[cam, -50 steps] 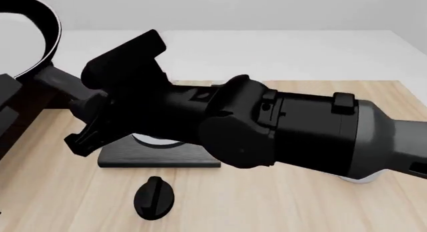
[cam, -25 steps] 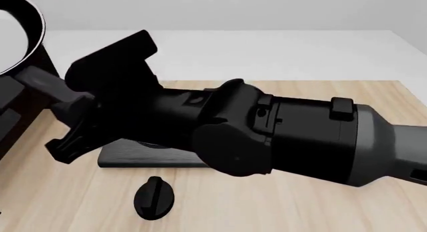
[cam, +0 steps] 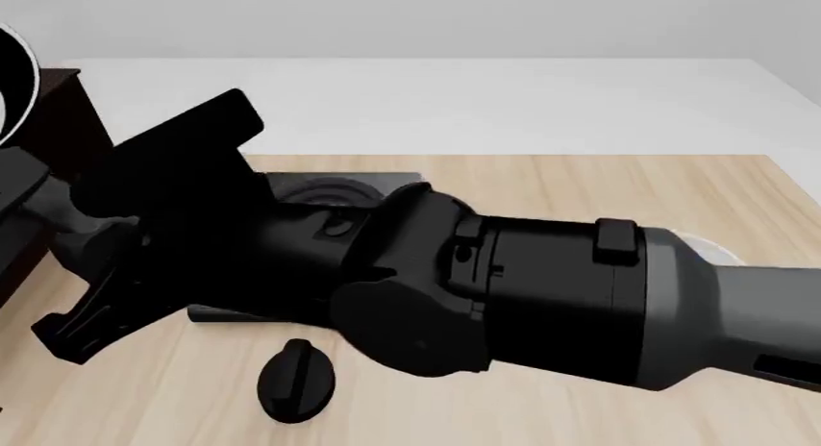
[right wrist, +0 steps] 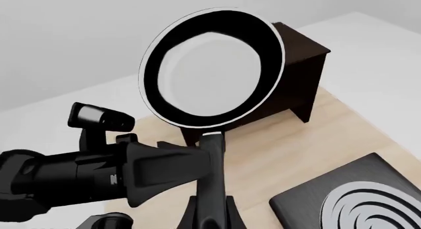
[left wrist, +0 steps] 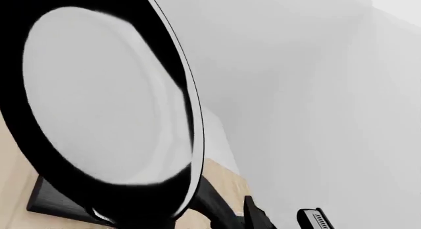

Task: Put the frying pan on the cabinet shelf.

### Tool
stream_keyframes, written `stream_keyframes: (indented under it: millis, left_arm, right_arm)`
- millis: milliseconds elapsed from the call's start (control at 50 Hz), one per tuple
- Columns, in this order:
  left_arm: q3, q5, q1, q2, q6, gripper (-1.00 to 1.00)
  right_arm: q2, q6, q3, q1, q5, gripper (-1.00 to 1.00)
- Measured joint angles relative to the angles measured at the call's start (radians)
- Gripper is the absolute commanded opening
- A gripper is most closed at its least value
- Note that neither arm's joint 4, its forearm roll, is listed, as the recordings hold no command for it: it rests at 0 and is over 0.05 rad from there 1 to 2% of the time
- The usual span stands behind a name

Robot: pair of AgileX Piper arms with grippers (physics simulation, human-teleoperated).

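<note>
In front of the cabinet shelf point(right wrist: 299, 46), right fingers point(right wrist: 230, 214) grasp the frying pan point(right wrist: 210, 73), handle toward them

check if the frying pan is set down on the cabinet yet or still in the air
In the air. The frying pan hangs in front of the cabinet, its handle gripped by the right tool.

the frying pan point(right wrist: 210, 68) hangs in the air in front of the cabinet point(right wrist: 299, 76), which stands at the table's point(cam: 616, 191) far left. the stove plate point(cam: 334, 191) lies mid-table — a knob point(cam: 296, 379) nearer the camera, just before it.
</note>
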Motion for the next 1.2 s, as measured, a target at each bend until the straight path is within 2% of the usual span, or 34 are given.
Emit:
stream_keyframes:
  millis: [540,560,680,900,920,1200]
  left_arm:
    - [0.001,-0.014,-0.002,0.01,0.005,1.0]
    - [0.001,-0.015,-0.002,0.009,0.005,-1.0]
    - [0.0,-0.007,0.009,0.006,-0.031,-1.0]
    - [0.0,-0.012,0.016,0.001,-0.052,-1.0]
    - [0.0,-0.012,0.017,0.001,-0.052,-1.0]
    - [0.018,0.0,0.026,0.006,-0.057,-1.0]
  right_arm:
    - [0.002,0.009,0.006,0.054,-0.015,-1.0]
    - [0.001,0.008,0.007,0.055,-0.015,-1.0]
    - [-0.008,0.005,0.014,0.057,-0.019,-1.0]
    - [-0.021,-0.007,0.028,0.06,-0.03,-1.0]
    - [-0.023,-0.009,0.029,0.06,-0.031,1.0]
    - [-0.136,-0.006,-0.022,0.058,-0.008,1.0]
